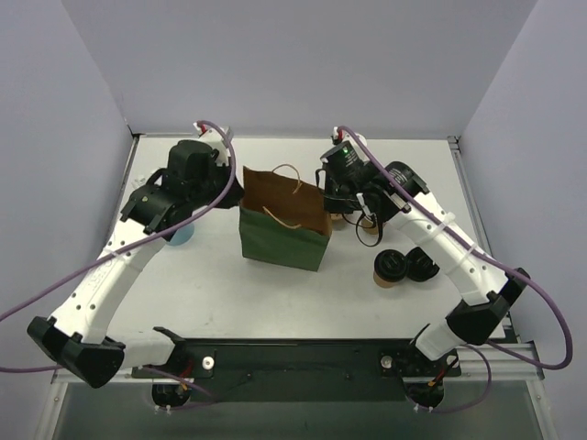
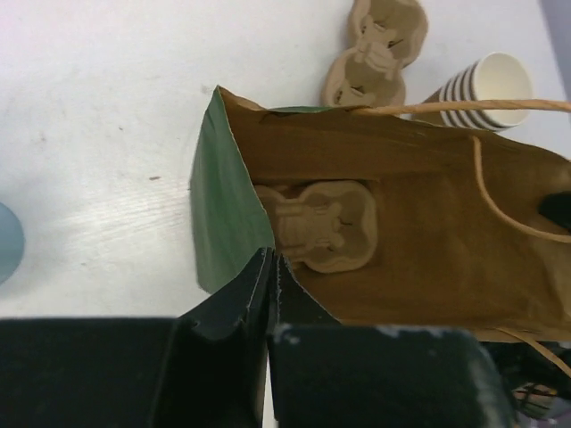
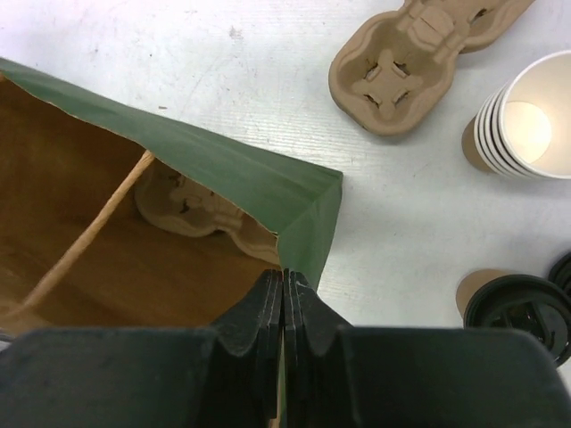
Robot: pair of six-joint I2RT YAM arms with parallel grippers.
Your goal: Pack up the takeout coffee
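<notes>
The takeout coffee point(image 1: 389, 268), a brown kraft cup with a black lid, stands on the table right of the green paper bag point(image 1: 282, 244); it also shows at the lower right of the right wrist view point(image 3: 510, 308). My left gripper point(image 2: 270, 265) is shut on the bag's left rim point(image 2: 223, 205), and it shows at that rim in the top view point(image 1: 237, 194). My right gripper point(image 3: 283, 281) is shut on the bag's right rim point(image 3: 268, 178), and it too shows in the top view point(image 1: 330, 203). The bag stands open between them. A pulp cup carrier point(image 2: 323, 223) lies on the bag's bottom.
A second pulp carrier point(image 3: 397, 71) and a stack of unlidded cups point(image 3: 522, 125) sit behind the bag on the right. A loose black lid point(image 1: 421, 266) lies beside the coffee. A pale blue object point(image 1: 181, 235) sits left of the bag.
</notes>
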